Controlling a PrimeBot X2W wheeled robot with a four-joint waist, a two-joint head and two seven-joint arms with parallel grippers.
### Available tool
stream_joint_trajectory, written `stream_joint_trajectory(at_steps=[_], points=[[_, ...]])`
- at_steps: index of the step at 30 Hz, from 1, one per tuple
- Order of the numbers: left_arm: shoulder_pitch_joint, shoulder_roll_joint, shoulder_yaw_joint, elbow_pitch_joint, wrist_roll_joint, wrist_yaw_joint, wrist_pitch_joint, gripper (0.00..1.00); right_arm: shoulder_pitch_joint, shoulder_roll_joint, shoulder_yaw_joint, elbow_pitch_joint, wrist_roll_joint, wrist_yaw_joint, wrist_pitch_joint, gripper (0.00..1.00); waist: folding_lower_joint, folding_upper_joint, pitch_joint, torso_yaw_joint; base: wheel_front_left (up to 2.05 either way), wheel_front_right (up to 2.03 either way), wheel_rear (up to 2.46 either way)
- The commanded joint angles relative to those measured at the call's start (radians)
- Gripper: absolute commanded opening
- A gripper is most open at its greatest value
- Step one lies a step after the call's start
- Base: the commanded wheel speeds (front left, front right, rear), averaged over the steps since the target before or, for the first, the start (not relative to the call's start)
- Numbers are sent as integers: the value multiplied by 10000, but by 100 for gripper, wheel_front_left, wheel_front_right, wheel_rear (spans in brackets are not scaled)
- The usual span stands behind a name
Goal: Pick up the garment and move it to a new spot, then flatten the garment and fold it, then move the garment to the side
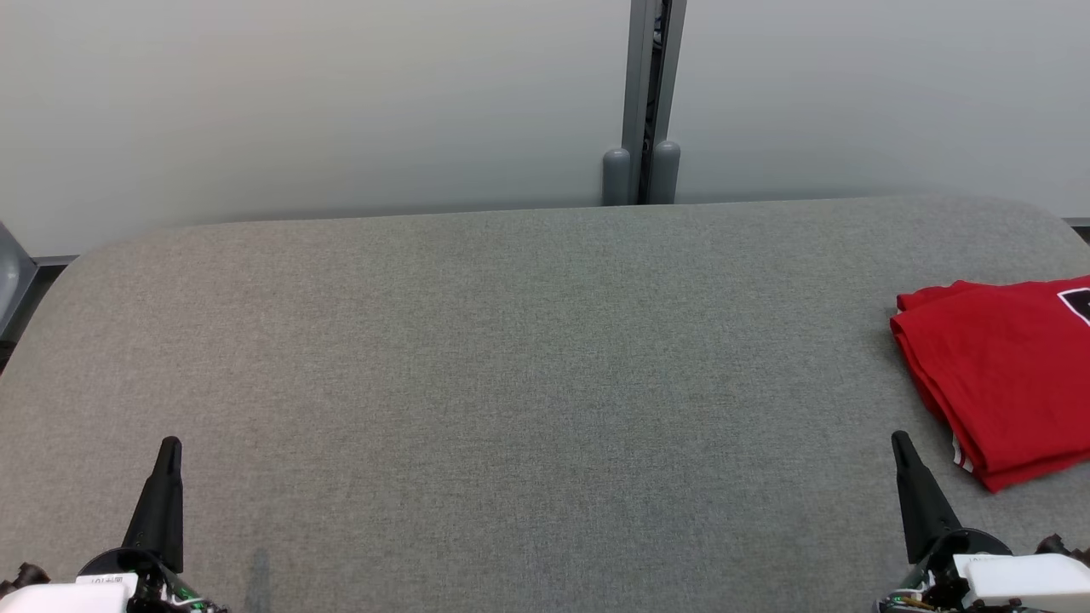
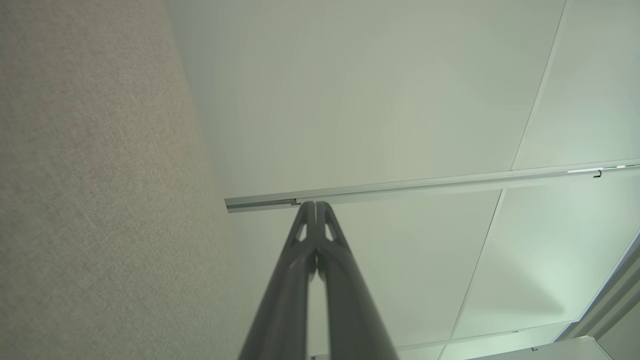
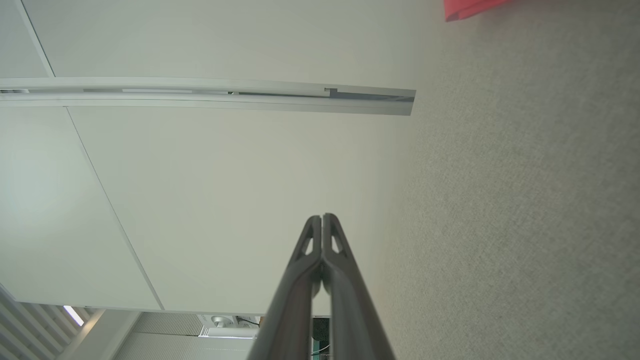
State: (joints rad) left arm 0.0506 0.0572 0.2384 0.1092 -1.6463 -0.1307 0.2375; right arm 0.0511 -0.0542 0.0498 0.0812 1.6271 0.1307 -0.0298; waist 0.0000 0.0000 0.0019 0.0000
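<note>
The garment [image 1: 1009,375] is a red shirt, folded into a neat stack, lying at the right edge of the grey table [image 1: 511,366]; part of it runs past the head view's right border. A corner of the garment [image 3: 467,7] shows at the top of the right wrist view. My right gripper [image 1: 901,443] stands shut and empty at the lower right, just left of the garment's near corner and apart from it. At the lower left, far from the garment, my left gripper [image 1: 170,447] is shut with nothing in it. Both wrist views show the fingertips pressed together: left gripper [image 2: 315,205], right gripper [image 3: 322,218].
Pale wall panels stand behind the table, with a grey vertical post [image 1: 645,102] at the joint between them. The table has rounded far corners and its fabric top stretches wide between the two grippers.
</note>
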Motion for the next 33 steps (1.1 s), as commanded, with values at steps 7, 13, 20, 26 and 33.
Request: stream_joint_trajectory(at_steps=[7,13,20,26,33], points=[[-218,36,49,14,49,-40,58,0,-45,-7,-8,15,-20,0,20,0,0,0,0,0,0,0,0],[-213,28,61,14,65,-40,55,0,-45,-4,-13,18,-26,0,27,0,0,0,0,0,0,0,0],[-213,17,75,15,79,-40,70,0,-45,-4,-15,14,-31,0,32,0,0,0,0,0,0,0,0],[-215,8,87,15,81,-40,77,0,-45,-3,-20,18,-35,0,27,0,0,0,0,0,0,0,0],[-218,0,99,16,86,-40,93,0,-44,-1,-25,15,-40,0,31,0,0,0,0,0,0,0,0]])
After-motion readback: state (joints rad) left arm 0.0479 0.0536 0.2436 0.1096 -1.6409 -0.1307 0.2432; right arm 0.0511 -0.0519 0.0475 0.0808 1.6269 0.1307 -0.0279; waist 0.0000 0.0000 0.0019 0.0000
